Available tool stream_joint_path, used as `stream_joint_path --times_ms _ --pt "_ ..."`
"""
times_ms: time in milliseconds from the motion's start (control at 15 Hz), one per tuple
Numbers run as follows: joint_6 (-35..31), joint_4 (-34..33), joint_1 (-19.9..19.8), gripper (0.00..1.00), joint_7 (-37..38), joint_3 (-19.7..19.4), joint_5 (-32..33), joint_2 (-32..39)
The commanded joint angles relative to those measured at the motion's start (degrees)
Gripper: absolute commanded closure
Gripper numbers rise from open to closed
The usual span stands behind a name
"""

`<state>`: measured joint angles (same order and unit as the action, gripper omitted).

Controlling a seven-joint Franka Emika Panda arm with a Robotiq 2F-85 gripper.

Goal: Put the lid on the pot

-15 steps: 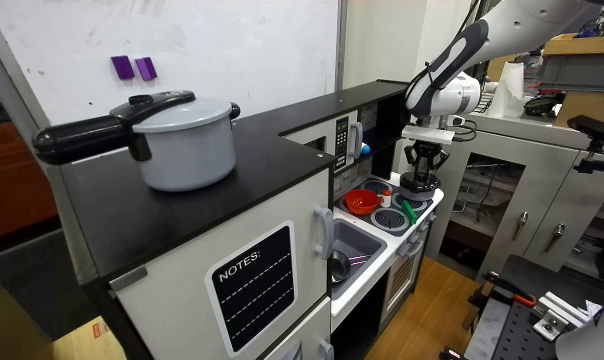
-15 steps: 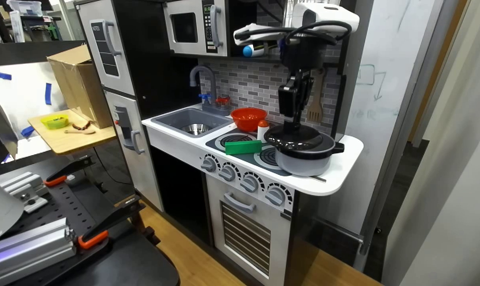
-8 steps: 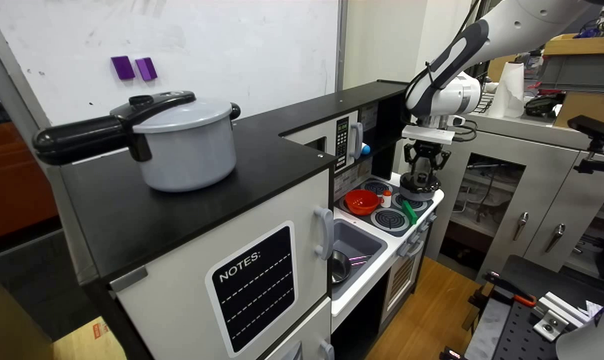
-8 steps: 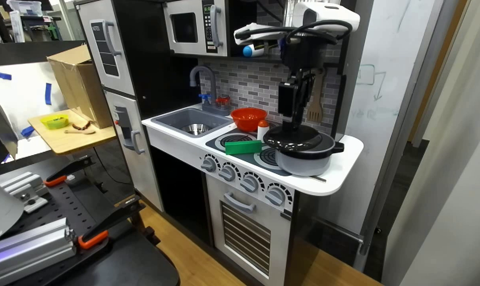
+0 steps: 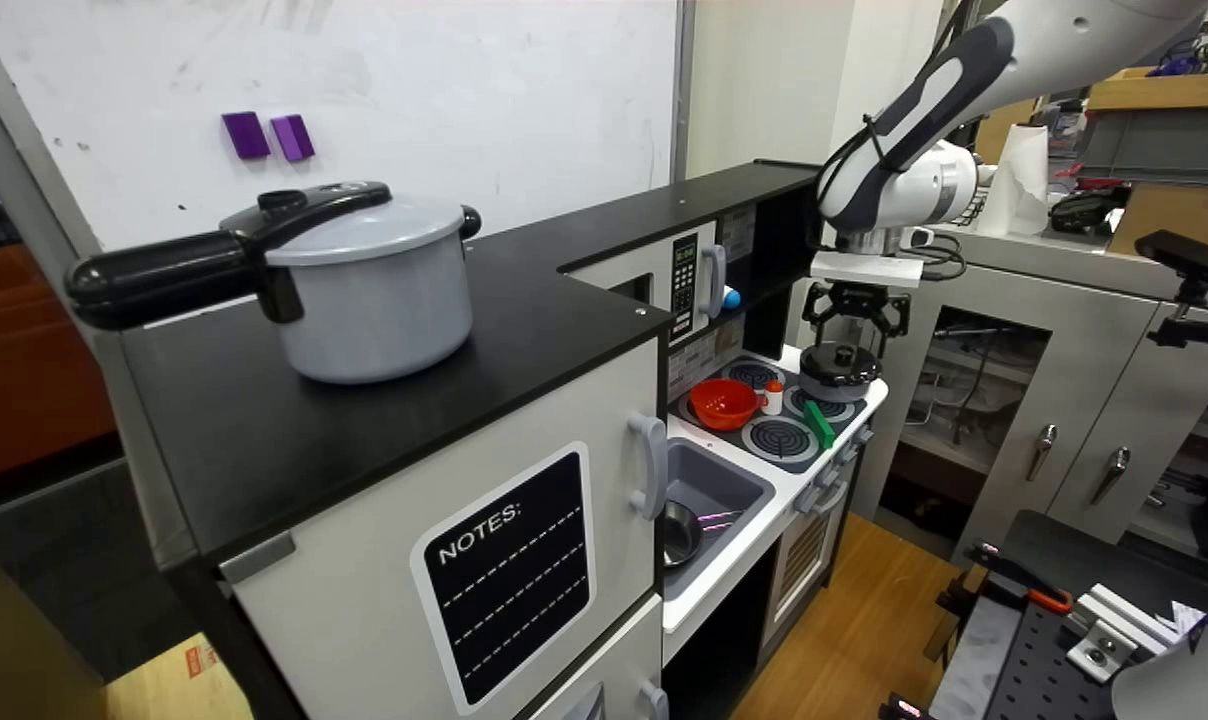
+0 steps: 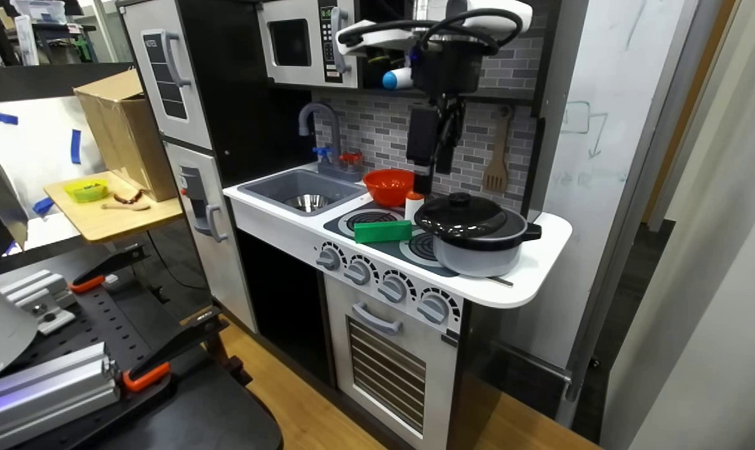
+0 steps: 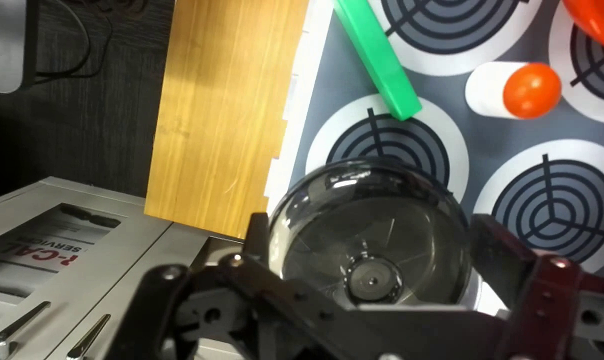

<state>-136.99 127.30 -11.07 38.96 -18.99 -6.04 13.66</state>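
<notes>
Pot (image 6: 477, 259) is right of centre in an exterior view; lid (image 6: 457, 220) rests on it, offset left, right side uncovered. Hand (image 7: 370, 225) hangs above, jaws apart, holding nothing, presumably spread to clear the knob (image 6: 459, 199). Likely wants a nudge right to seat.

in the wrist view the blurred fingers (image 7: 258, 234), their near ends cut off by the bottom edge, cover part of the black lid (image 7: 369, 230); the green block (image 7: 377, 60) and red bowl (image 7: 599, 19) run past the top edge. in an exterior view the lid hides much of the mouth of the grey pot (image 6: 477, 259), and what lies in the yellow-green bowl (image 6: 80, 194) is too small to tell.
</notes>
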Motion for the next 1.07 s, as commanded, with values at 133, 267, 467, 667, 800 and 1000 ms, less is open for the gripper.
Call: stream_joint_path --times_ms 133,267,467,667,800,1000 --pt "-1.42 12.24 0.73 0.00 -2.81 1.37 7.02 -13.59" --pt "-1.16 16.26 0.12 0.00 -4.02 2.47 8.41 -17.70" --pt "-0.97 21.15 -0.77 0.00 -6.63 3.89 9.71 -22.77" --pt "-0.42 24.61 -1.89 0.00 -10.39 4.71 10.01 -27.28" --pt "0.52 26.32 -3.02 0.00 -13.24 4.81 9.67 -29.95" --pt "0.28 25.79 -3.78 0.00 -12.77 5.68 8.37 -29.02"
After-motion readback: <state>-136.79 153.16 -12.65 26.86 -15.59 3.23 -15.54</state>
